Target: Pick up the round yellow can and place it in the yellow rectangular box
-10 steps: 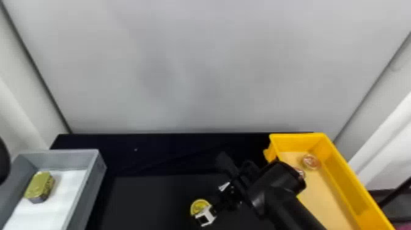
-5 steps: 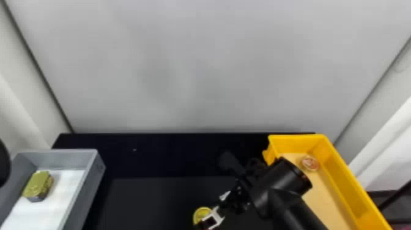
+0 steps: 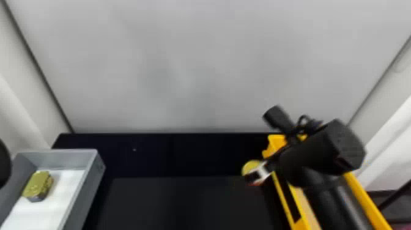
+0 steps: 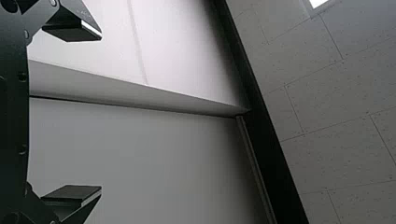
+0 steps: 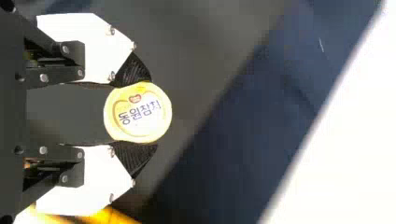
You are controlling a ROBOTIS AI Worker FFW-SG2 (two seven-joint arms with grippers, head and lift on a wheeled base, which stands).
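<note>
Right jaws, closed on one round yellow can.
Can was held between the tips, just left of the yellow rectangular box; a rightward carry seemed due.

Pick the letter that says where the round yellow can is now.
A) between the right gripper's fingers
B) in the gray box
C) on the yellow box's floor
A: the right gripper's two fingers press on opposite sides of the round yellow can.
</note>
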